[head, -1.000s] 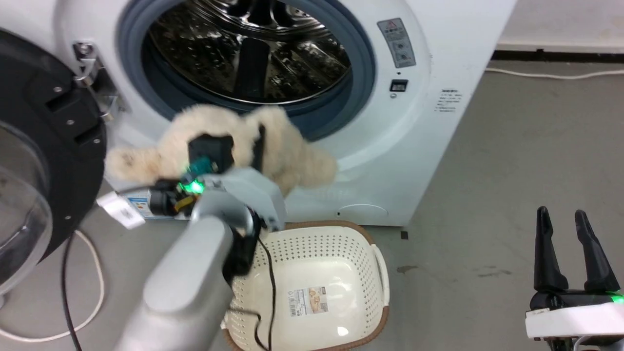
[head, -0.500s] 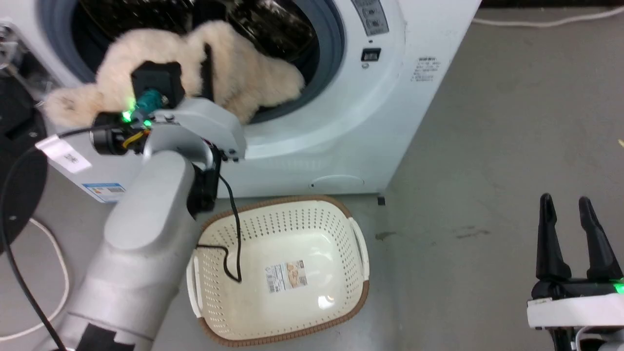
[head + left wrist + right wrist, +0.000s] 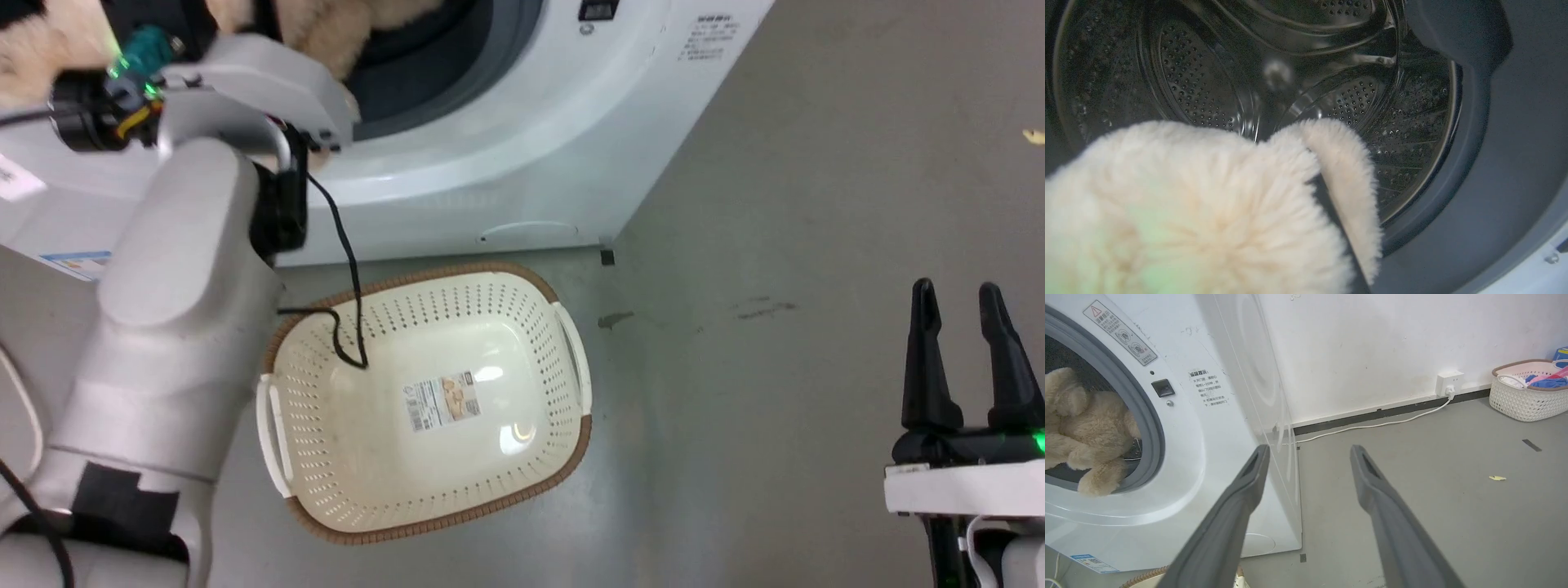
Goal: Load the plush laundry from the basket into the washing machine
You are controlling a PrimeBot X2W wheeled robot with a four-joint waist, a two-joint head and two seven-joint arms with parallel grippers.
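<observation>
Since a second ago, the fluffy cream-beige plush laundry (image 3: 1081, 428) has been moved from in front of the lower door seal into the mouth of the large white front-loading washing machine (image 3: 522, 155). The head camera has also been tilted downward. The toy is seen lodged in the opening, one rounded limb hung over the grey rubber seal (image 3: 1149, 428), with the shiny perforated steel drum (image 3: 1208, 81) beyond its fur. The left gripper (image 3: 1290, 183) is clamped on the plush laundry, one dark finger (image 3: 1339, 228) sunk in the fur. The cream perforated plastic basket (image 3: 563, 453), brown-rimmed, is set on the grey floor (image 3: 775, 245) just before the machine. A label is stuck to its bottom and a black cable (image 3: 347, 269) hangs above it. The right gripper (image 3: 956, 290) is held well apart at the right, fingers spread with nothing between them.
</observation>
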